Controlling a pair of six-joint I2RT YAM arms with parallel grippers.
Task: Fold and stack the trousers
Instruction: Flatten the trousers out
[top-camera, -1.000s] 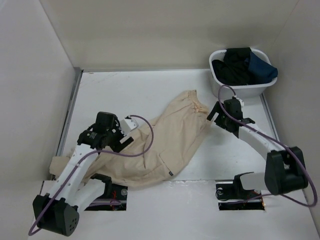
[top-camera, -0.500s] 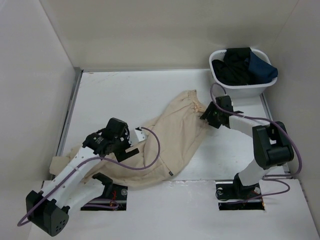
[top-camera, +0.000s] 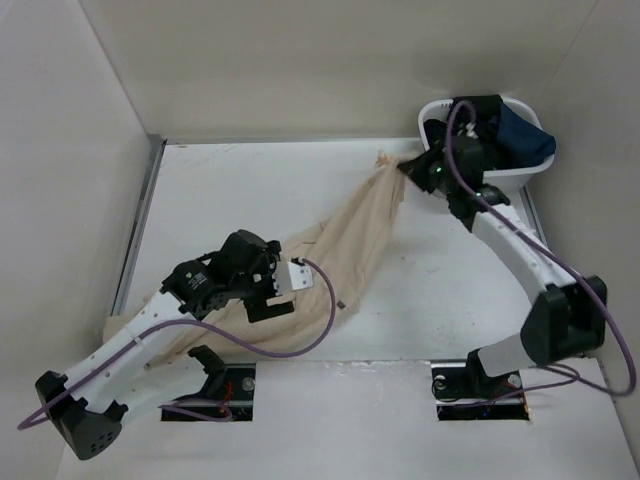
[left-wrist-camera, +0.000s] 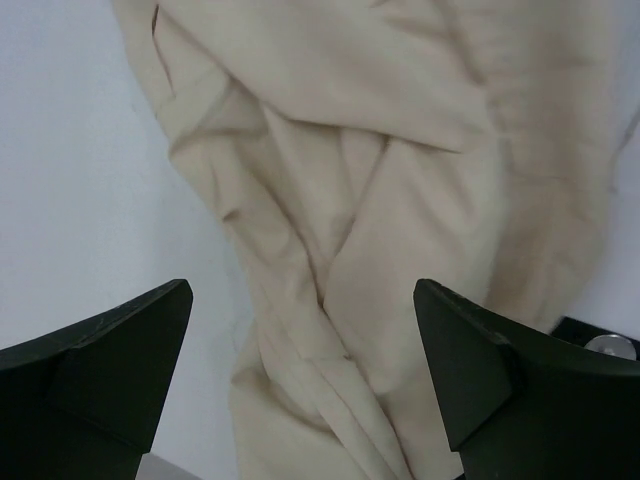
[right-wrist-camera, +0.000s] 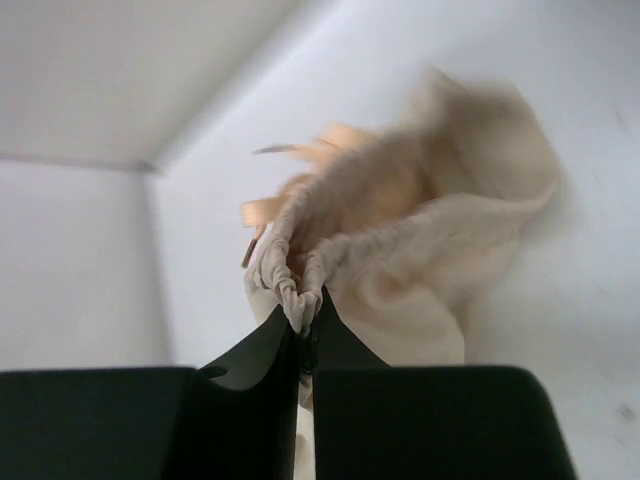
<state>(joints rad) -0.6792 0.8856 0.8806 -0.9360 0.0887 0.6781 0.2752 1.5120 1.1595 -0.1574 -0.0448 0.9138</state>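
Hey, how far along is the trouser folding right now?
Early. Done: nothing folded; the trousers lie wrinkled and stretched out across the table. In hand: the right hand is shut on the waistband near the basket, while the left hand hangs open over the legs. Left: all the folding, then stacking.

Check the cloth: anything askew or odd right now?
Yes. The trousers are not flat: they run as a twisted, bunched strip diagonally across the table, the waistband pinched in the shut right gripper next to the basket. Dark clothes bulge over the basket's rim.
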